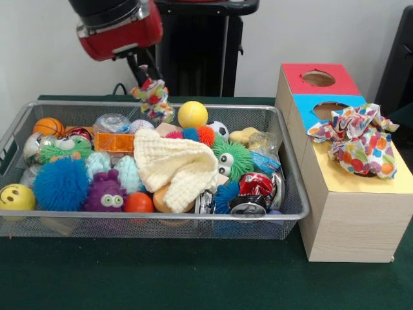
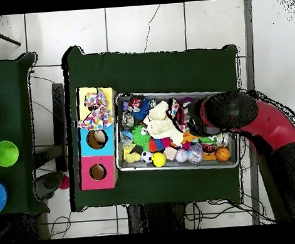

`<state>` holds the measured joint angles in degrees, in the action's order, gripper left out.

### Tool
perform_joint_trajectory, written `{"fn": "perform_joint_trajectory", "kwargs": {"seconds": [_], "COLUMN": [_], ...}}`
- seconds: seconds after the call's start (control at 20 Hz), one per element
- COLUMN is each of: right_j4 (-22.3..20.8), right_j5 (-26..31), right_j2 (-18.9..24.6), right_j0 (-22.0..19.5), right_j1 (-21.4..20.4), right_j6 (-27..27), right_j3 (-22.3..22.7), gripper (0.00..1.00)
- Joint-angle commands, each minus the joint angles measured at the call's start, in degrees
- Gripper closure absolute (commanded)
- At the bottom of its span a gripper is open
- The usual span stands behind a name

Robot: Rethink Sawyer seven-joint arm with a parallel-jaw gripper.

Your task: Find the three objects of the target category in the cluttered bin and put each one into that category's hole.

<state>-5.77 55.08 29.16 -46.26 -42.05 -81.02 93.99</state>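
Front view: gripper [image 1: 150, 82] clenched on patterned cloth [image 1: 153, 97] above bin [image 1: 284, 194]; labels unreadable.

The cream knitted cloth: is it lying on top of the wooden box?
No, the cream knitted cloth lies among toys inside the wire bin.

The cream cloth [image 1: 177, 166] hides toys beneath it; the arm [image 1: 119, 26] is cut off above.

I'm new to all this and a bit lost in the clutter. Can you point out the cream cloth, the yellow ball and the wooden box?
Cream cloth [image 1: 177, 165], front view, middle of its folds.
Yellow ball [image 1: 192, 114], front view, its centre.
Wooden box [image 1: 352, 219], front view, its plain side wall.
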Motion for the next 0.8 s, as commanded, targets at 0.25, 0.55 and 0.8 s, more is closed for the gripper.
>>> {"fn": "perform_joint_trajectory", "kwargs": {"seconds": [0.25,0.55,0.8], "right_j4": [9.0,8.7,6.4], "right_j5": [-1.2,-3.2,1.7], "right_j2": [-2.9,-9.0,-14.0], "right_j0": [8.1,16.8,24.0], "right_j1": [-4.0,-4.8,-3.8], "right_j6": [-16.9,-23.9,-29.2], "right_j3": [7.3,4.7,-3.0], "gripper": [1.0,1.0,1.0]}}
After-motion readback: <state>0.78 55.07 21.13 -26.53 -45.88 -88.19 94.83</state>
